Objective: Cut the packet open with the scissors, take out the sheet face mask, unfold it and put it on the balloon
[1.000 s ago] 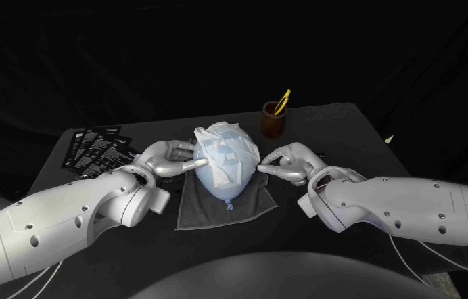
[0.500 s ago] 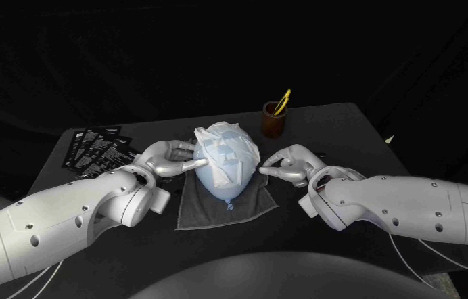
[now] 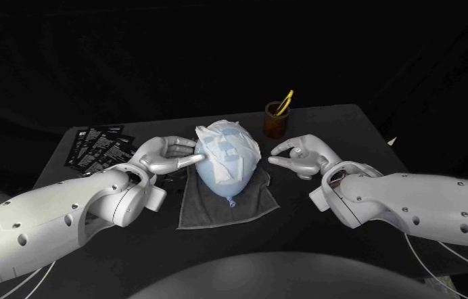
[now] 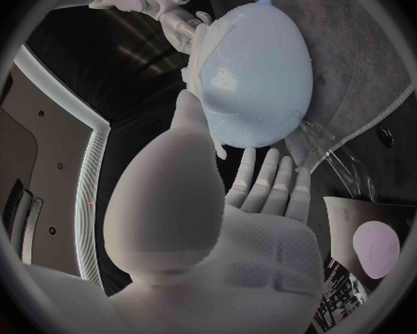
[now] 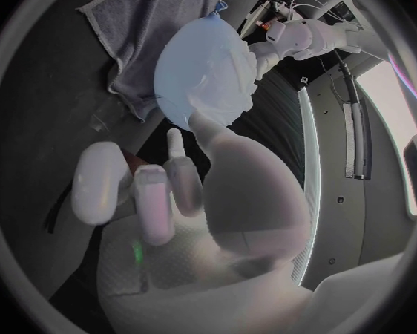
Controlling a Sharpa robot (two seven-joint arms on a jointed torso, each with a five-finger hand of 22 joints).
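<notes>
In the head view, the balloon (image 3: 230,170) lies on a grey towel (image 3: 209,208) in the middle of the bench (image 3: 337,123). Its long axis runs away from the robot, with the knot end nearest you. The face mask (image 3: 224,147) is draped over the far, rounder part and looks a little rumpled; the tapered near part is bare.

Your left robot hand (image 3: 164,157) sits at the balloon's left flank, spread and holding nothing, with one fingertip touching the mask's edge. Your right robot hand (image 3: 304,155) is just beside the right flank but apart from it, fingers loosely apart and empty. That makes the left the nearer one. The scissors (image 3: 284,101) stand in a cup (image 3: 275,122) behind the balloon, and spare packets (image 3: 97,147) lie far to the left.

In the left wrist view, the thumb reaches the balloon's side where the mask's white edge hangs. You cannot tell whether it presses or only brushes.

In the right wrist view, a dark gap separates the fingers (image 5: 151,200) from the balloon. Any smoothing probably falls to your left side first.
</notes>
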